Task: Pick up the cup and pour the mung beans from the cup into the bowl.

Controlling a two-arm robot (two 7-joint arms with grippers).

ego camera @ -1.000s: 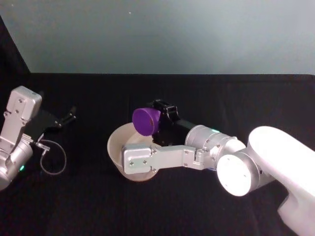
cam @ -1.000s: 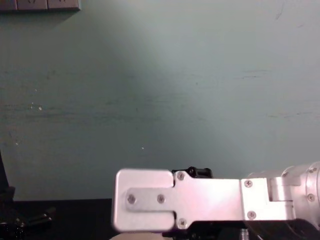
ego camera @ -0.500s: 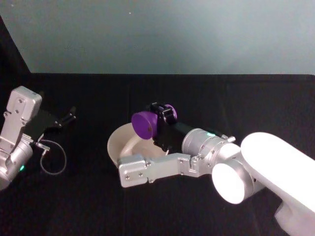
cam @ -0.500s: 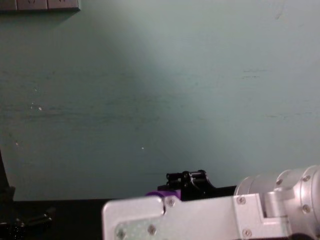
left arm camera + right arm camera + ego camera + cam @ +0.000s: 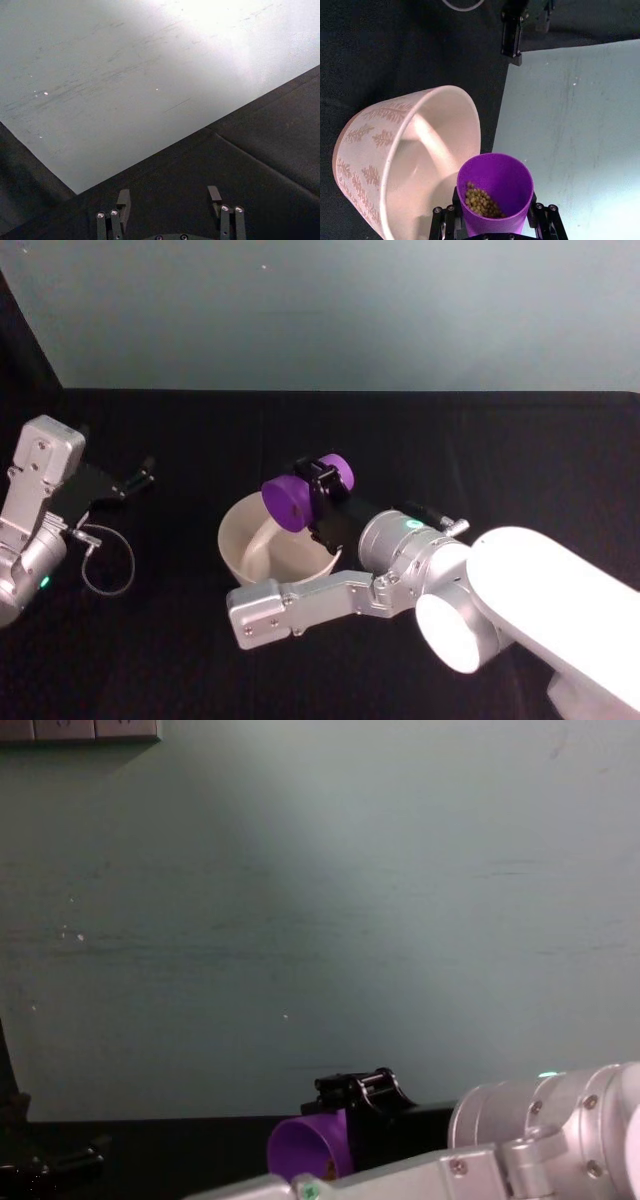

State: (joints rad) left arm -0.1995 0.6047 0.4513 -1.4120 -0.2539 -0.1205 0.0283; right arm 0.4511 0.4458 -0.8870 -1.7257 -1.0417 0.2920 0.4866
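Notably, right wrist view: right gripper (image 5: pixel 494 216) pinching cup (image 5: pixel 496 180) by bowl (image 5: pixel 367 145), beans (image 5: pixel 482 202) inside.

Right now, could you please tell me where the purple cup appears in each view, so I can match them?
Head view: cup centre, tipped by the bowl's far rim.
Chest view: cup at bottom centre.
Right wrist view: cup low in frame, mouth toward camera, beans inside.
Left wrist view: parked left gripper faces the wall, away from it.
Shared landmark: right gripper clamped on the cup.
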